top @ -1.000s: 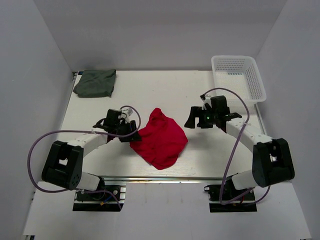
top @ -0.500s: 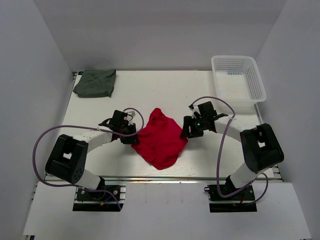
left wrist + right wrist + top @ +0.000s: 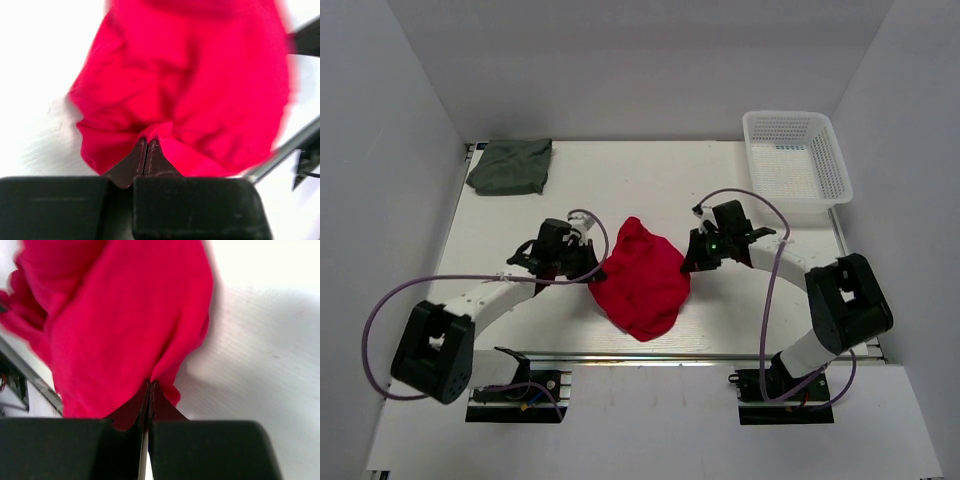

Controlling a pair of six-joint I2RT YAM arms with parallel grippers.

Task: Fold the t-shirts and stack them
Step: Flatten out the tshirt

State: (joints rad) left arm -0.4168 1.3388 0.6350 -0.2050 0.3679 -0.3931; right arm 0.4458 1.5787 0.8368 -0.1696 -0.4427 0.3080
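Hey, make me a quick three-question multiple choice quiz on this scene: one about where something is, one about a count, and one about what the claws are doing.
1. Where on the table does the grey-green shirt lie?
A. far left corner
B. centre
C. near right corner

2. How many shirts are in view?
A. one
B. two
C. three

3. How are the left claw and right claw set?
A. both open above the cloth
B. both shut on the red shirt
C. one open, one shut

Answers:
1 A: it sits by the back wall on the left.
2 B: one is red and one is grey-green.
3 B: each wrist view shows a closed claw with red cloth pinched at its tip.
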